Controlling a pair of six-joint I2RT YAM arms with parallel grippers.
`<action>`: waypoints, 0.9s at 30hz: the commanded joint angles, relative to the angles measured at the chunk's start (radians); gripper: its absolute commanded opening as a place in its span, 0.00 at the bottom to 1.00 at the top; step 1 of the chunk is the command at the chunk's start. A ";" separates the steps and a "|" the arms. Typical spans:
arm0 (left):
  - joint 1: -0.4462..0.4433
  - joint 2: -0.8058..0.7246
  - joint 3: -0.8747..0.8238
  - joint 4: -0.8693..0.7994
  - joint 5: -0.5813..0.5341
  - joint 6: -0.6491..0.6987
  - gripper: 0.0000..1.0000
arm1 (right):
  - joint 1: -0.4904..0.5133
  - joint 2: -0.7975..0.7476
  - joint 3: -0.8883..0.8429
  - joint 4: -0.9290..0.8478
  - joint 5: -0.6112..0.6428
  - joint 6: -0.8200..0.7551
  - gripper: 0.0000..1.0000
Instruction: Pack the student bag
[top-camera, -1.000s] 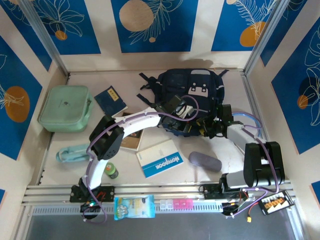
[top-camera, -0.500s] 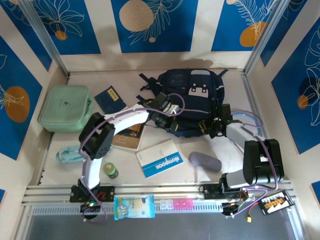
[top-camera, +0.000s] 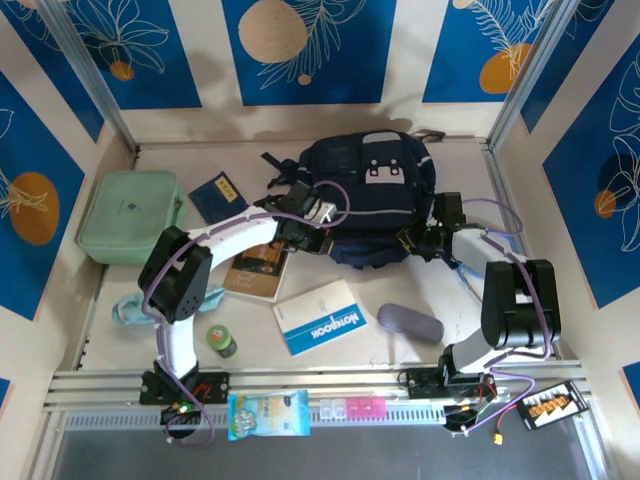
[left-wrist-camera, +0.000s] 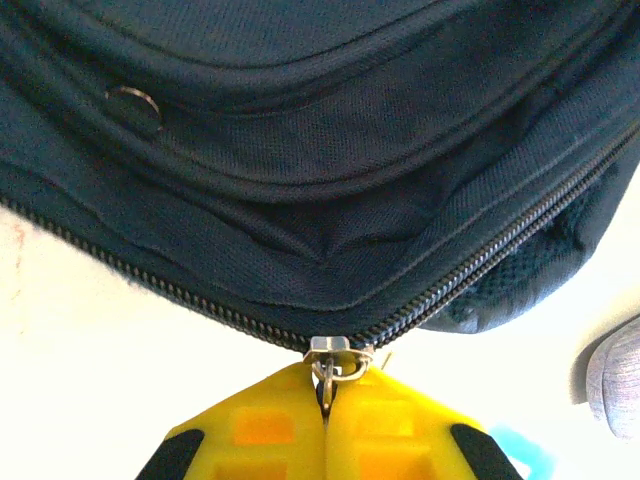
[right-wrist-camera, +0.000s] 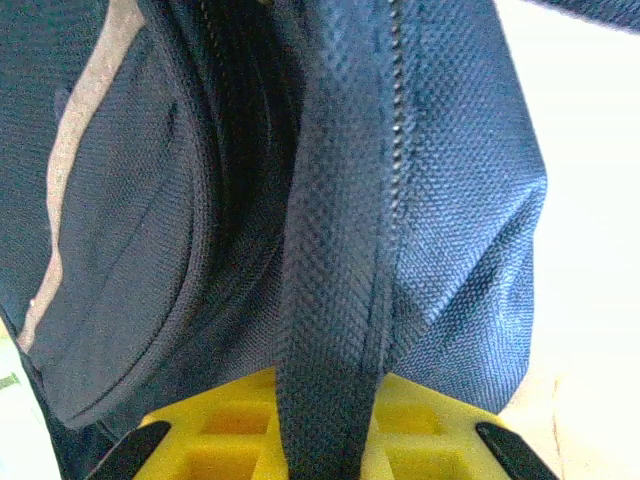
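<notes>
The student bag (top-camera: 370, 200), dark navy with a white patch, lies at the back centre of the table. My left gripper (top-camera: 322, 235) is at its near left edge. In the left wrist view its yellow fingers (left-wrist-camera: 250, 430) are shut on the metal zip pull (left-wrist-camera: 338, 352), where two zip lines meet. My right gripper (top-camera: 408, 243) is at the bag's near right corner. In the right wrist view its jaws are closed on a band of navy fabric (right-wrist-camera: 335, 300) that runs up between the yellow fingers (right-wrist-camera: 430, 440).
A mint green case (top-camera: 130, 215) sits far left, with a blue booklet (top-camera: 220, 198) beside it. A brown book (top-camera: 258, 270), a notebook (top-camera: 320, 316) and a grey pouch (top-camera: 410, 322) lie in front of the bag. A small green bottle (top-camera: 221, 340) stands near the left base.
My left gripper has drawn the zip pull leftward along the bag's near edge. The bag's zip is being opened and the bag has shifted back. The right gripper has closed on the fabric.
</notes>
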 joint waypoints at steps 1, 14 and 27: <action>-0.026 -0.003 0.019 0.010 0.019 -0.003 0.00 | -0.082 0.021 0.055 0.041 -0.002 -0.113 0.19; -0.148 0.179 0.239 0.051 0.018 -0.076 0.00 | -0.161 -0.433 -0.041 -0.190 -0.020 0.133 0.63; -0.165 0.189 0.240 0.035 0.035 -0.065 0.00 | 0.066 -0.350 -0.148 -0.117 -0.031 0.321 0.73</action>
